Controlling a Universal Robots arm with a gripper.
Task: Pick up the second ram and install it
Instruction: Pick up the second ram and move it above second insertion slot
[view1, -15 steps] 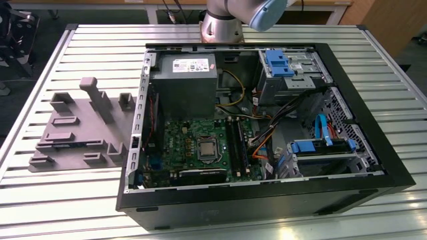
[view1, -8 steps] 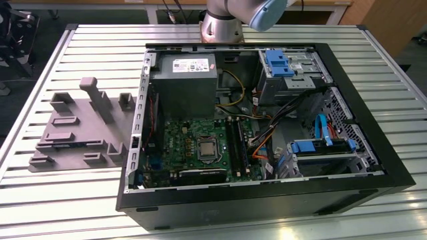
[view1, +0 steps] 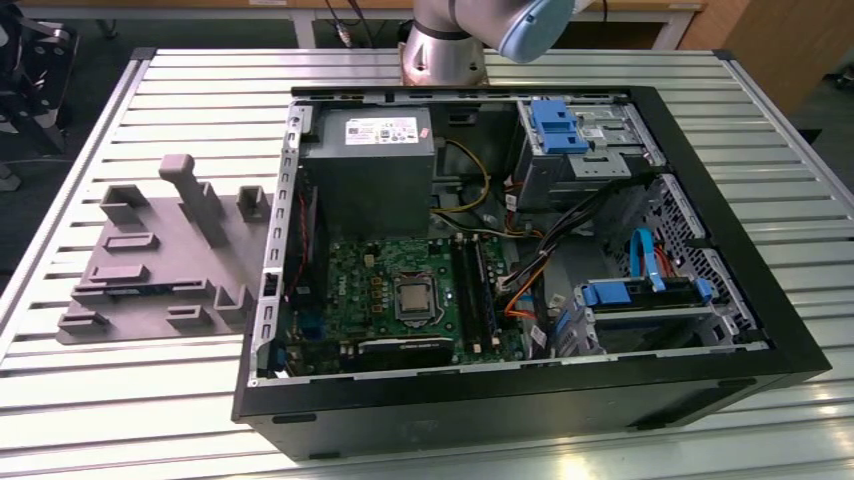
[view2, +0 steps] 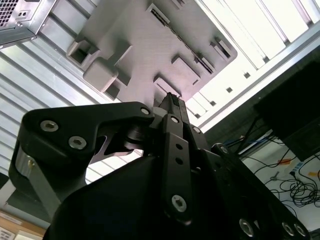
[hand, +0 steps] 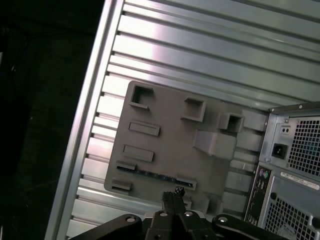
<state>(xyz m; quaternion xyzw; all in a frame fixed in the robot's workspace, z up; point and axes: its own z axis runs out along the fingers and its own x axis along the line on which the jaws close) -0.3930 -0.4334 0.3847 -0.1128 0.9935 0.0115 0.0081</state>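
Nothing is legible: the white label on the computer case, beside the gripper, seems too fine to read.

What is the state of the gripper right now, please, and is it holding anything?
Gripper: fingers shut, holding nothing; the second ram lies in the grey fixture.

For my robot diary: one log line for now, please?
end effector: shut, empty, above grey holder | memory stick: lying in grey holder

The exterior view's top edge crops the arm.
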